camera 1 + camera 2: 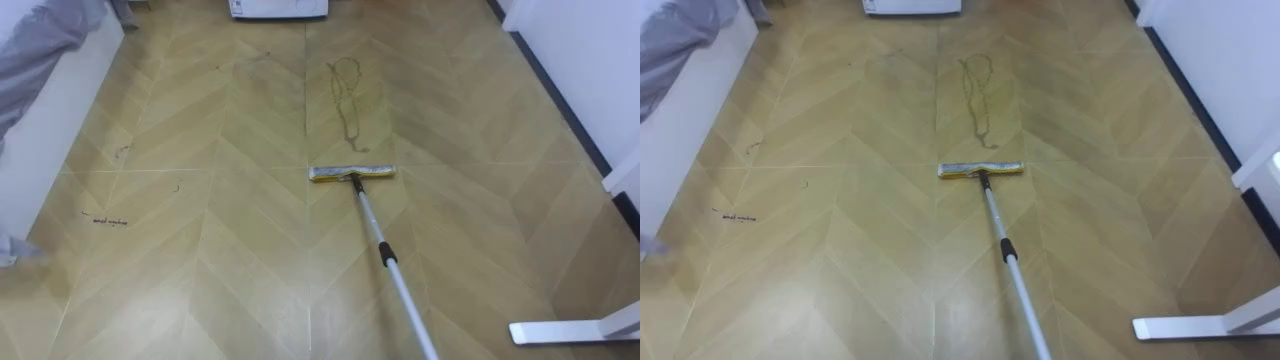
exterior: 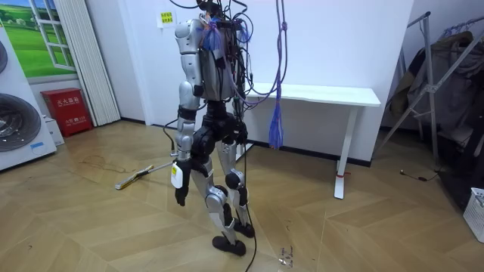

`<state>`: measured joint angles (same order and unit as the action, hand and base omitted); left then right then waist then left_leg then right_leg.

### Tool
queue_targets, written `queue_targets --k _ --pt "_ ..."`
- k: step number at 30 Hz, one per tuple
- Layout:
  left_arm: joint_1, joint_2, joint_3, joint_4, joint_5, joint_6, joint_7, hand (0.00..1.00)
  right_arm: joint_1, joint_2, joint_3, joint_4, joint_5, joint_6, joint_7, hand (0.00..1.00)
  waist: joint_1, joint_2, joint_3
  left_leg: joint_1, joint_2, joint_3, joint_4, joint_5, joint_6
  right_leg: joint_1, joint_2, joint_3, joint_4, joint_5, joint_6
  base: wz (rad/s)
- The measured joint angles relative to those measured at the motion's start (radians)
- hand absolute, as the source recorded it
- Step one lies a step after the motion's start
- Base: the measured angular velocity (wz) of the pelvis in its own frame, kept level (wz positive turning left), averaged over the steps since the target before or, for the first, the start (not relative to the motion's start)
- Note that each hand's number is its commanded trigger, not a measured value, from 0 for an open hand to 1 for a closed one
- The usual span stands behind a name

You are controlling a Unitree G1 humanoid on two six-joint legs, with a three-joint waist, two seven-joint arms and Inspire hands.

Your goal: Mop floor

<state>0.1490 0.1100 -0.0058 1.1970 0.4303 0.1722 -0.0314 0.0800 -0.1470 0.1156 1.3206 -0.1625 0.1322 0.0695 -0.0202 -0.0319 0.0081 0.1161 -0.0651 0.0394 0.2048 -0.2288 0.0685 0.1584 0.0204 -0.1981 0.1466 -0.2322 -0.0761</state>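
Note:
A flat mop lies with its yellow-edged head (image 1: 351, 173) on the wooden floor in front of me. Its metal handle (image 1: 395, 270) runs back toward my lower right and leaves the view there. Just beyond the head is a dark squiggly stain (image 1: 347, 95). In the room view the mop (image 2: 136, 177) slants from the floor up toward my waist, and its upper end is hidden by my body. My left hand (image 2: 180, 194) hangs at my side with relaxed fingers, holding nothing.
A white appliance (image 1: 278, 8) stands straight ahead. A white surface with grey cloth (image 1: 40, 40) is on my left, with small dark marks (image 1: 105, 218) on the floor beside it. On my right are a wall and a white table's foot (image 1: 570, 330).

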Motion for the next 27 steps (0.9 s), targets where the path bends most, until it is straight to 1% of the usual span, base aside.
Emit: queue_targets --k 14,17,19,20,22,25,26,27 --pt "0.001 -0.002 0.005 -0.003 0.004 -0.002 0.013 0.0 -0.004 0.0 0.0 0.011 -0.001 -0.001 -0.002 1.0 0.001 0.003 -0.0004 -0.005 0.0 -0.001 0.001 0.0 0.0 -0.005 0.0 -0.001 0.002 0.0 0.0 0.0" --pt "-0.003 -0.001 0.004 -0.008 0.013 -0.006 0.028 0.0 -0.005 0.0 0.001 0.01 -0.001 0.0 -0.001 1.0 0.001 0.003 -0.006 -0.02 0.001 -0.001 0.001 0.0 0.0 -0.02 0.0 -0.006 0.005 -0.001 0.0 0.01" --pt "-0.002 0.0 0.003 -0.008 0.014 -0.006 0.031 0.0 -0.004 0.0 0.003 0.009 -0.001 0.0 -0.001 1.0 0.001 0.003 -0.0076 -0.025 0.001 0.0 0.002 0.0 0.0 -0.026 0.0 -0.005 0.007 -0.001 0.0 0.0" --pt "-0.003 -0.001 0.002 -0.008 0.014 -0.006 0.033 0.0 -0.004 0.0 0.003 0.007 -0.001 0.0 -0.001 1.0 0.001 0.003 -0.0104 -0.034 0.001 0.0 0.002 0.0 0.0 -0.035 0.0 -0.005 0.008 -0.001 0.0 0.0" --pt "-0.004 -0.001 0.002 -0.008 0.014 -0.006 0.04 0.0 -0.008 0.0 0.002 0.008 -0.001 0.0 0.0 1.0 0.001 0.002 -0.0109 -0.045 0.001 -0.001 0.003 0.0 0.0 -0.046 0.0 -0.008 0.012 -0.001 0.0 0.02" --pt "-0.022 -0.001 0.004 -0.007 0.015 -0.007 0.042 0.0 -0.025 0.0 -0.007 0.008 0.004 0.0 0.001 1.0 -0.001 0.003 -0.0141 -0.095 0.002 -0.004 0.021 0.0 0.0 -0.089 -0.001 -0.009 0.028 0.0 -0.001 0.04" --pt "-0.041 0.0 0.003 -0.004 0.013 -0.008 0.043 0.0 -0.039 -0.001 -0.01 0.008 0.02 0.0 -0.001 1.0 0.001 0.008 -0.009 -0.114 0.003 -0.01 0.028 0.0 0.0 -0.11 -0.001 -0.013 0.042 0.0 -0.002 0.12" --pt "-0.062 0.0 0.002 0.005 0.011 -0.011 0.047 0.0 -0.049 -0.002 -0.009 0.01 0.043 -0.001 -0.002 1.0 0.001 0.008 -0.0027 -0.13 0.004 -0.014 0.03 0.0 0.0 -0.126 -0.001 -0.021 0.043 0.002 -0.004 0.14"
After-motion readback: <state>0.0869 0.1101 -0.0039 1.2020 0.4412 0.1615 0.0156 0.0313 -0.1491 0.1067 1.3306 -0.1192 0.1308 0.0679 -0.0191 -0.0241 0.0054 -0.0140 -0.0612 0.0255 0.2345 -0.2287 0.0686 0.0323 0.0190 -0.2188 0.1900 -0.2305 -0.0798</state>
